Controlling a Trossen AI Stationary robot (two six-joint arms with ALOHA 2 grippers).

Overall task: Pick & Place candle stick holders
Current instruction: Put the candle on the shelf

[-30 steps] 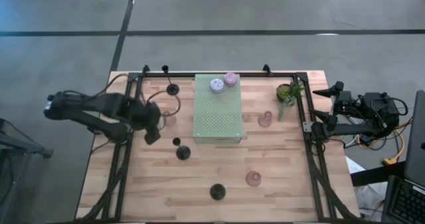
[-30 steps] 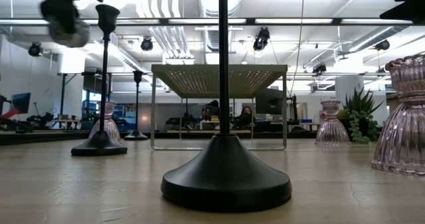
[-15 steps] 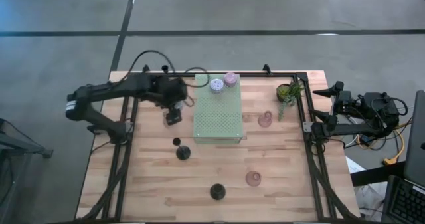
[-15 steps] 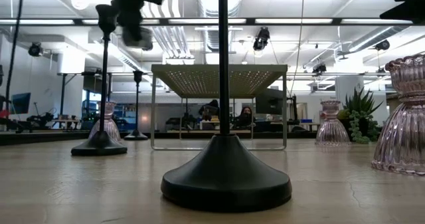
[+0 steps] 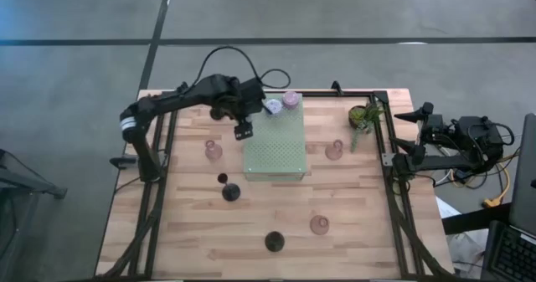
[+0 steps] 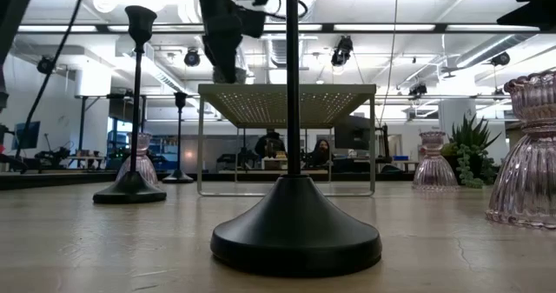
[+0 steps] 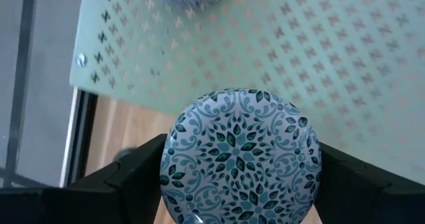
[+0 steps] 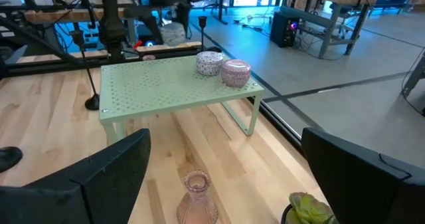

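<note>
My left gripper [image 5: 244, 131] is shut on a round holder with a blue flower pattern [image 7: 240, 154], high over the left edge of the pale green perforated stand [image 5: 274, 140]. A lilac round holder [image 5: 273, 107] and a pink round one [image 5: 291, 99] sit on the stand's far end. Pink glass holders [image 5: 214, 151] [image 5: 334, 151] [image 5: 319, 224] and black stemmed ones [image 5: 231, 192] [image 5: 275, 241] stand on their bases on the wood. My right gripper [image 5: 406, 140] waits open at the table's right edge. My left gripper pinches the blue round holder by its two opposite sides [image 7: 169, 171] between its two fingers [image 7: 126, 181]. The fingers come from above, pointing down. The holder is lifted clear, its patterned top up, over the stand's left edge [image 7: 99, 84].
A small green potted plant [image 5: 363, 116] stands at the far right. A black frame [image 5: 385, 148] runs along the table's left, far and right sides. Another black holder [image 5: 218, 112] stands by the far left rail. Bare wood lies near the front edge [image 5: 368, 248].
My left gripper has swung from the table's left side toward the right and the far edge, carrying the blue round holder high above the table, and now stands over the green stand's left edge. The holder has stayed in the fingers.
</note>
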